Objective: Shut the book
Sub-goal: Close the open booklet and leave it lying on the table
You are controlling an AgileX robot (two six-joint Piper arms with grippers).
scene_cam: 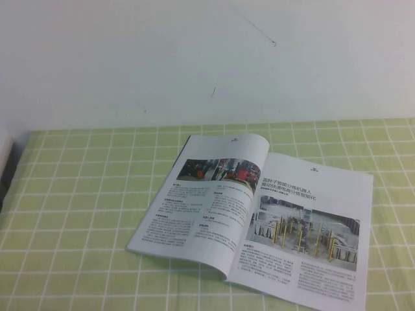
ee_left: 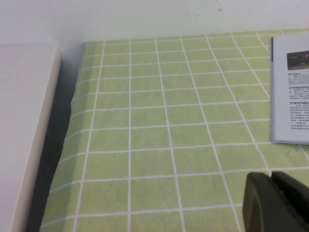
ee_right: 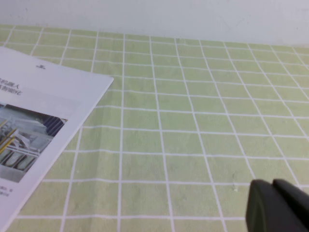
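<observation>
Wall (scene_cam: 130, 58) behind: plain white, matte. It has a few flaws: a short dark scuff (scene_cam: 213, 92) near the middle and a thin hairline scratch (scene_cam: 256, 29) ending in a small hook higher up.

Worktop (scene_cam: 78, 194) is fully covered by a light green cloth with a white grid of squares. It lies mostly flat and runs right up to the wall. The cloth edge (ee_left: 72, 104) on the robot's left is slightly wavy.

Past that edge there's a dark gap (ee_left: 48, 169), then a flat white slab (ee_left: 24, 125). It might be a board or a box side; can't tell.

Light is soft and even, with only faint shadows.
</observation>
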